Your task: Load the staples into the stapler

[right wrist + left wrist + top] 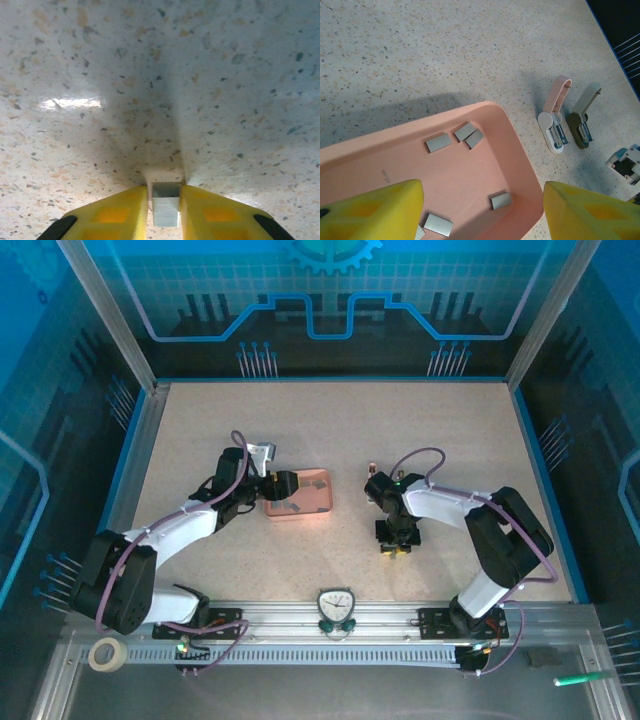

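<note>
Right wrist view had the yellow right fingers (120, 212) nearly together, pinching a short grey metal staple strip (166, 207) close over the speckled desk (200, 75). Left wrist view had the left fingers (375, 210) spread wide and empty above a salmon-pink rectangular plastic tray (520, 150), where loose grey staple strips (438, 142) lay. Just beyond the tray's rim, on the desk, a small white-and-pink stapler (554, 117) lay opened out, an olive-and-beige stapler (581, 120) beside it. Top external view set the left fingers (286, 483) at the tray and the right fingers (396, 546) well apart to its right, pointing down.

Salmon-pink tray (318, 485) mid-table; tape roll (104, 654) near-left corner.
</note>
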